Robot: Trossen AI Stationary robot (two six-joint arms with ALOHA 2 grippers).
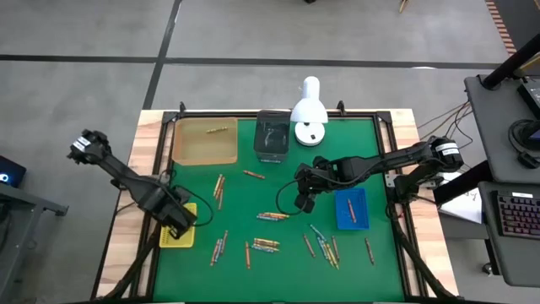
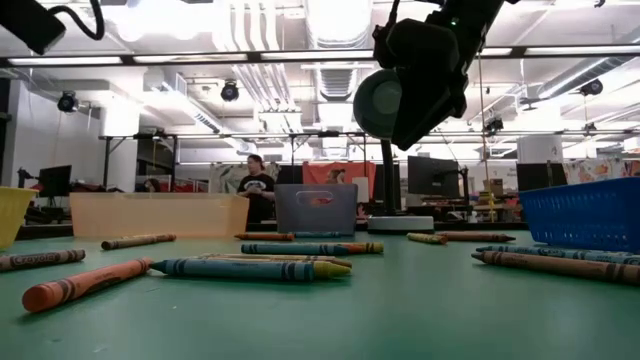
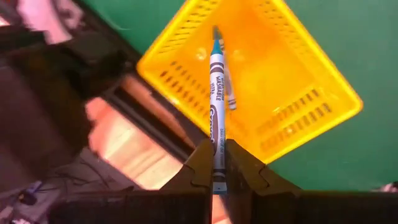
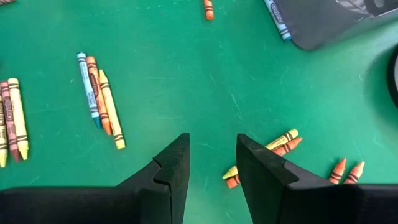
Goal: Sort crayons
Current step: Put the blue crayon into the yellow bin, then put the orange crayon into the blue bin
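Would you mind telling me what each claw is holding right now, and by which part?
The left claw pinches a blue-tipped crayon by its lower end, above the yellow tray. The right claw is open and empty.

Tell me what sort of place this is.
Probably a robotics lab or workshop: a green-matted work table strewn with crayons, computer monitors on benches behind it, and exposed ceiling ducts with strip lighting overhead.
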